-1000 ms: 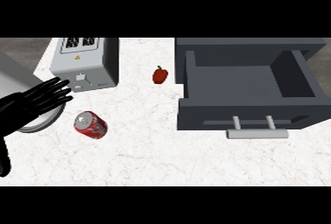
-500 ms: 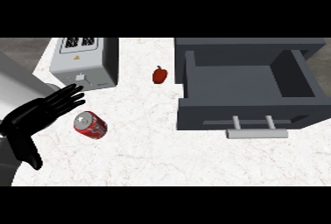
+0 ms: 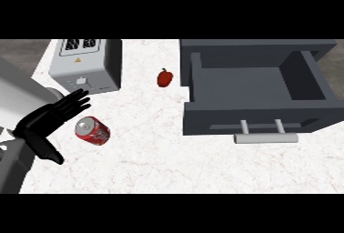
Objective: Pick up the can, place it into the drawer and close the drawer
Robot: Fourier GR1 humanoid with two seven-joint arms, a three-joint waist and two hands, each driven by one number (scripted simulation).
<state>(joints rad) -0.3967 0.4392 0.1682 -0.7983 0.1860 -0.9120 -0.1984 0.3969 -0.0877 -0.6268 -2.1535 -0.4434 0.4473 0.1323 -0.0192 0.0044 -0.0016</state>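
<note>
While the can [image 3: 93,130] stands upright, left hand [image 3: 48,119] beside it spreads fingers [image 3: 74,101] wide.

The left hand [image 3: 47,122] is fully black — long, slim fingers and a thicker thumb, with a matte surface and no markings that I can see. Behind it is a separate smooth cylinder, light grey to almost white. Below, the grey forearm [image 3: 10,166] shows — blocky, darker.
</note>
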